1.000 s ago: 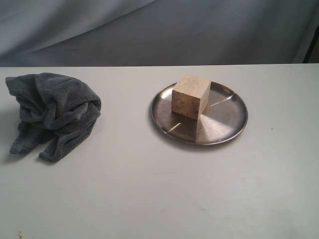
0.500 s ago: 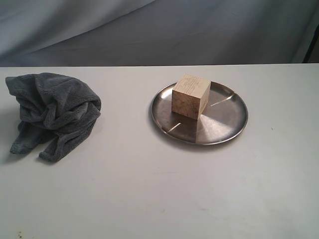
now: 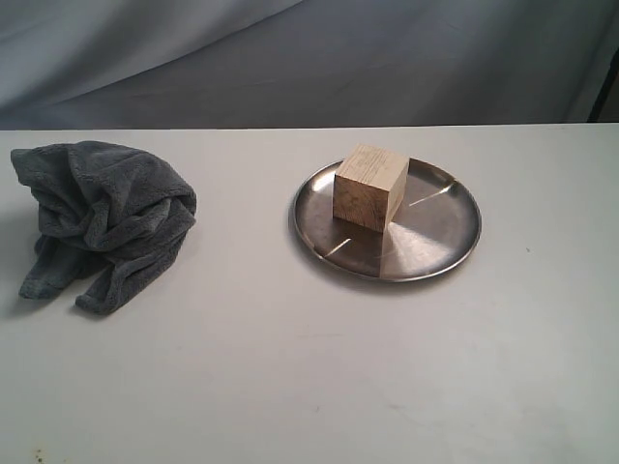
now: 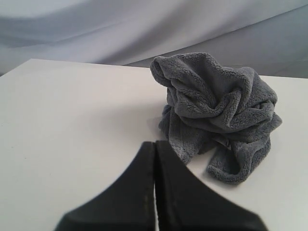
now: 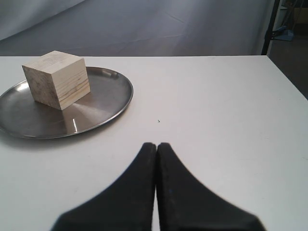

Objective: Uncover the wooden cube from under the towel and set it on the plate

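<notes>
The wooden cube (image 3: pixel 369 187) stands uncovered on the steel plate (image 3: pixel 440 237), a little left of the plate's centre; the right wrist view shows the cube (image 5: pixel 57 79) and the plate (image 5: pixel 103 98) too. The dark grey towel (image 3: pixel 104 217) lies crumpled in a heap at the table's left, apart from the plate. Neither gripper shows in the exterior view. My left gripper (image 4: pixel 154 144) is shut and empty, just short of the towel (image 4: pixel 219 108). My right gripper (image 5: pixel 156 146) is shut and empty over bare table, beside the plate.
A white table (image 3: pixel 309 367) carries everything, with a grey cloth backdrop (image 3: pixel 309 58) behind it. The table's right edge (image 5: pixel 284 82) shows in the right wrist view, with a dark stand beyond.
</notes>
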